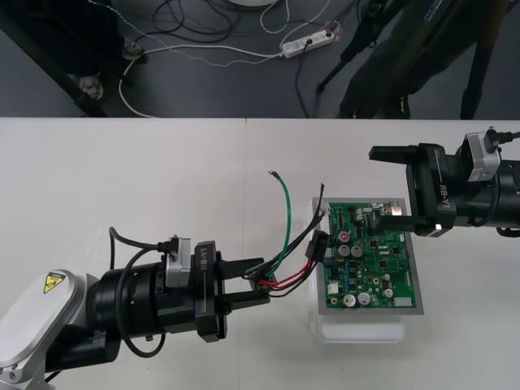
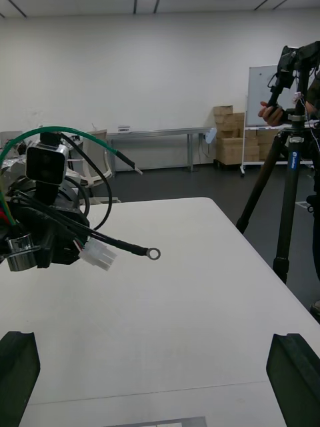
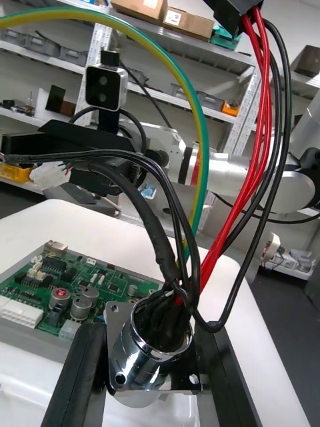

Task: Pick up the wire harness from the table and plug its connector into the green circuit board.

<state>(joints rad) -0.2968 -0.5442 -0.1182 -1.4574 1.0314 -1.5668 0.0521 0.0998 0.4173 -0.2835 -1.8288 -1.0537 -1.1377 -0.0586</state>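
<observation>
- The wire harness (image 1: 294, 244) is held up off the table by its round metal socket (image 3: 150, 360). The socket's square flange sits between the left gripper's black fingers (image 3: 80, 380).
- From the socket, red and black wires (image 3: 257, 133) run out to the black plug (image 1: 317, 244). The plug hangs just by the left edge of the green circuit board (image 1: 374, 260). Whether it touches the board cannot be told.
- A green wire (image 1: 288, 213) arcs off toward the far side, and its free end is over bare table.
- One black lead ends in a ring terminal (image 2: 153, 253), just beside a small white connector (image 2: 99, 254).
- The left gripper (image 1: 258, 283) comes in from the near left with its jaws clamped on the socket. It is just to the left of the board.
- The board lies on a white base (image 1: 361, 329) on the right half of the table (image 1: 122, 179).
- The right gripper (image 1: 390, 184) comes in from the right and hovers over the board's far part with its jaws wide apart. In its wrist view, its fingers (image 2: 17, 373) stand at the two sides, with the left gripper and the harness facing them across the table.
</observation>
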